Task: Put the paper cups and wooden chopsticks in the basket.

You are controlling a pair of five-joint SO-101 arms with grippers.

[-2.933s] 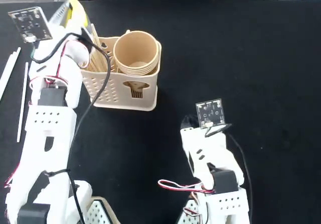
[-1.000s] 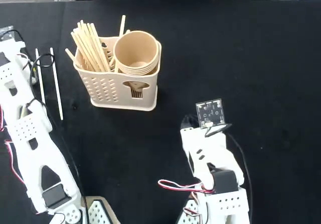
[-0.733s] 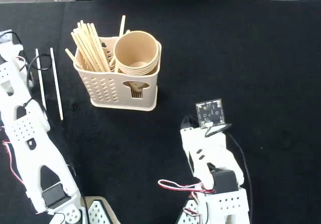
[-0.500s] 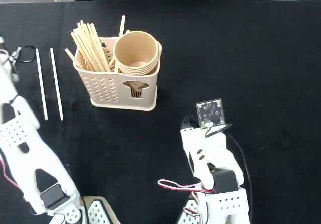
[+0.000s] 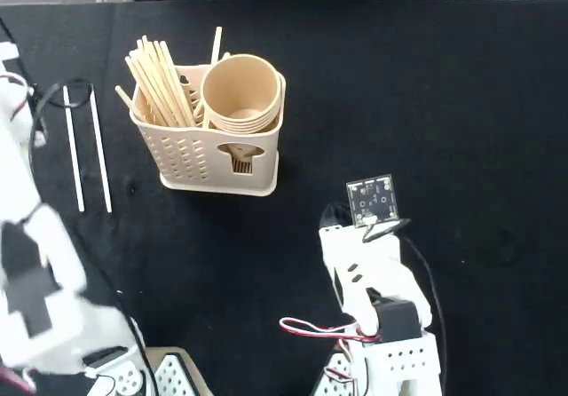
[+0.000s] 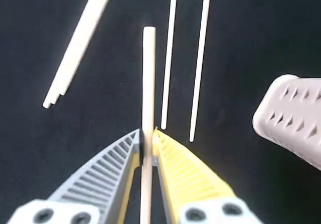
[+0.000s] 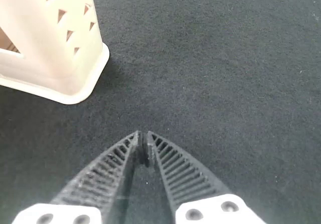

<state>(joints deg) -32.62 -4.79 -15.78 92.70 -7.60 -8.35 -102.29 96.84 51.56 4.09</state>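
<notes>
Left gripper (image 6: 148, 137) is pinching a wooden chopstick (image 6: 148, 78) between its tips, the stick pointing straight out ahead over the black table (image 6: 251, 28). Two thin pale sticks (image 6: 170, 53) are lying flat between that chopstick and the basket (image 6: 293, 113) corner. A small bunch of chopsticks (image 6: 75, 48) is lying on the side away from the basket.

Over to the right wrist view: right gripper (image 7: 143, 139) is sitting with its tips pressed together on nothing, low over the table, the basket's corner just ahead and apart.

From the high view, the basket is standing upright, paper cups (image 5: 241, 92) nesting in one compartment and a bundle of chopsticks (image 5: 160, 81) leaning in the other. The thin sticks are lying just beside the basket's chopstick side, and the left arm (image 5: 35, 289) is showing beyond them. The right arm (image 5: 377, 281) is resting well apart from the basket.
</notes>
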